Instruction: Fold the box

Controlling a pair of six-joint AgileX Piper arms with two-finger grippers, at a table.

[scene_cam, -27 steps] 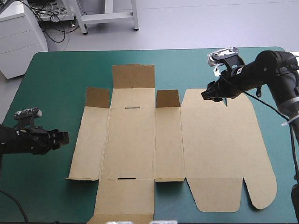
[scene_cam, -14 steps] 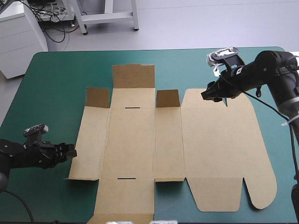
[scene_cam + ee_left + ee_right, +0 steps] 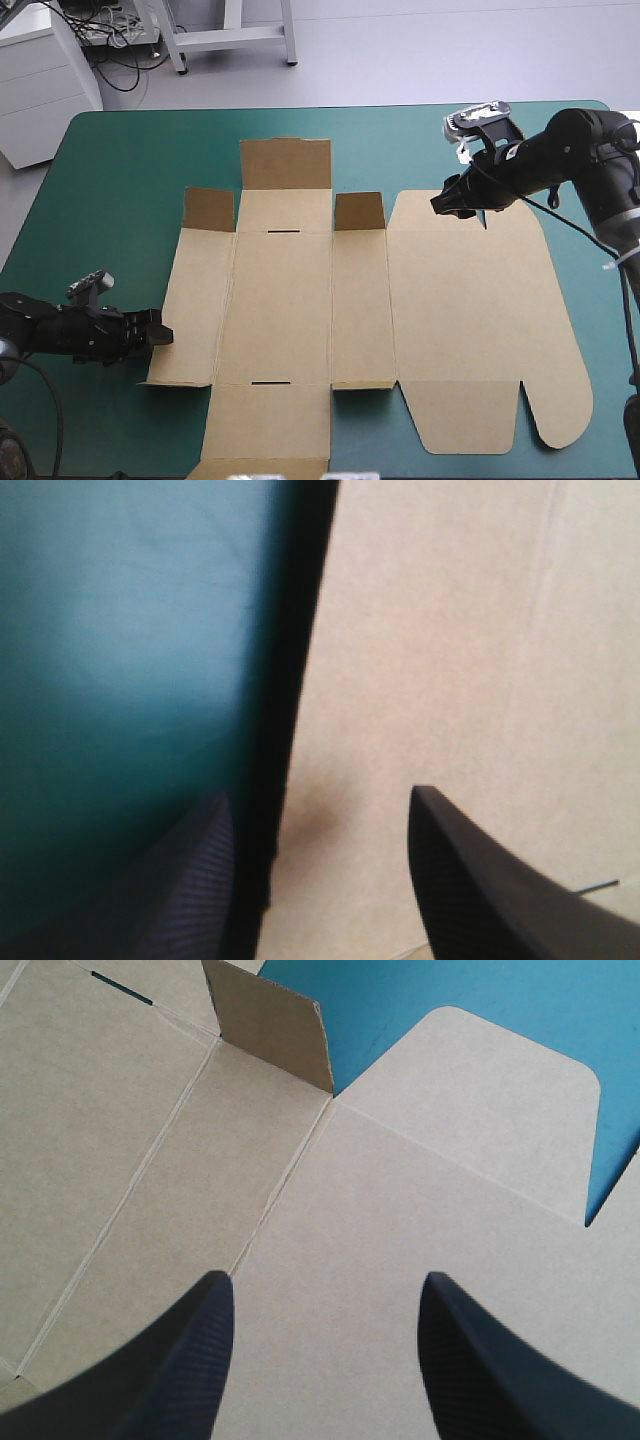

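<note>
Brown box (image 3: 300, 300): flat on the table (image 3: 110, 180), looks thin, light, bends only at creases
Left jaws: wide, straddling its left edge, likely best hold
Right jaws: wide, hovering above its right side

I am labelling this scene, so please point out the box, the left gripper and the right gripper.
box (image 3: 300, 300): high view, its middle panel.
left gripper (image 3: 162, 334): high view, midway between its jaws.
right gripper (image 3: 438, 205): high view, midway between its jaws.
</note>
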